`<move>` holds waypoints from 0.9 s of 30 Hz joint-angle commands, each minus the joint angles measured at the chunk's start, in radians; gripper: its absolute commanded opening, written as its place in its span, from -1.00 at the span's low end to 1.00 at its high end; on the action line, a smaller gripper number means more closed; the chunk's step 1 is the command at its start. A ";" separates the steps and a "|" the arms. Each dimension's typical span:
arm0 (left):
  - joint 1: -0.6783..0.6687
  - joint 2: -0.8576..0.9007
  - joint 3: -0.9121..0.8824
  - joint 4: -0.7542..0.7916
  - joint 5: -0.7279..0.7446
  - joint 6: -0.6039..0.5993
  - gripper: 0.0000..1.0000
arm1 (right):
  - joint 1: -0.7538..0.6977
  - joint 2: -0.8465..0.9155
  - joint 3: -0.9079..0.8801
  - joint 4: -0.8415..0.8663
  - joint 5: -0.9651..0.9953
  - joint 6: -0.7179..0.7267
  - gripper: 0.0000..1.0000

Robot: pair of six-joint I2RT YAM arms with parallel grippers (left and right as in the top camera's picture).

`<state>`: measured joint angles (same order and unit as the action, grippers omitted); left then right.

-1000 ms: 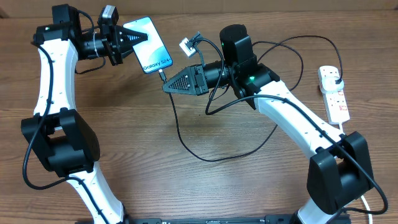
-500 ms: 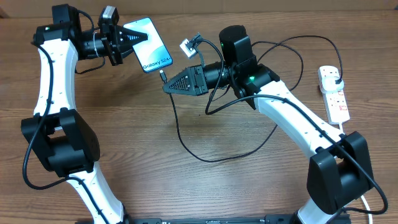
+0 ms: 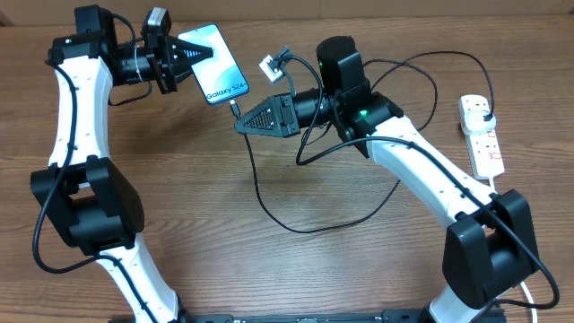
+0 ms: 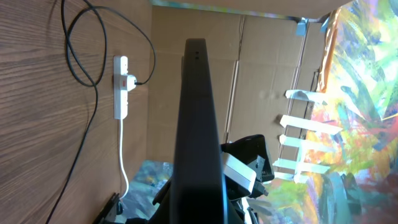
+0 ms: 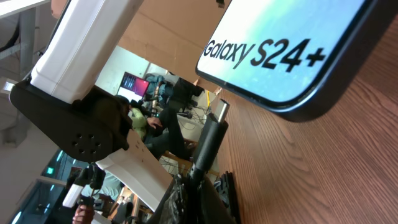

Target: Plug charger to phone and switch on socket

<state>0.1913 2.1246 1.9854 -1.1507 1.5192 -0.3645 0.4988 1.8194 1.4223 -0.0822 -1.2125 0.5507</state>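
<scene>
My left gripper (image 3: 191, 56) is shut on the phone (image 3: 216, 65) and holds it off the table, with the light blue "Galaxy S24+" screen up. In the left wrist view the phone (image 4: 198, 124) shows edge-on between the jaws. My right gripper (image 3: 240, 126) is shut on the charger (image 3: 235, 109) just behind its connector tip (image 5: 219, 110). That tip points at the phone's (image 5: 280, 50) lower edge, a small gap away. The black cable loops over the table (image 3: 296, 227) to a white plug in the white socket (image 3: 482, 135) at the far right.
The wooden table (image 3: 179, 206) carries the slack cable loops between the arms. The socket's (image 4: 121, 87) thick white cord (image 4: 122, 162) runs off the table edge. A cardboard wall (image 4: 261, 68) stands behind the table.
</scene>
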 commanded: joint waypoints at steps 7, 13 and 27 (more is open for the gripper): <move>-0.015 -0.044 0.031 0.002 0.063 0.029 -0.92 | -0.011 0.002 -0.008 0.006 -0.001 0.003 -0.93; -0.016 -0.044 0.031 -0.001 0.063 0.029 -0.92 | -0.023 0.002 -0.008 0.006 -0.001 0.003 -0.93; -0.024 -0.044 0.031 -0.004 0.062 0.025 -0.92 | -0.023 0.002 -0.008 0.006 -0.001 0.003 -0.93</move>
<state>0.1780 2.1246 1.9854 -1.1515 1.5192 -0.3634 0.4835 1.8194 1.4223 -0.0826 -1.2221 0.5507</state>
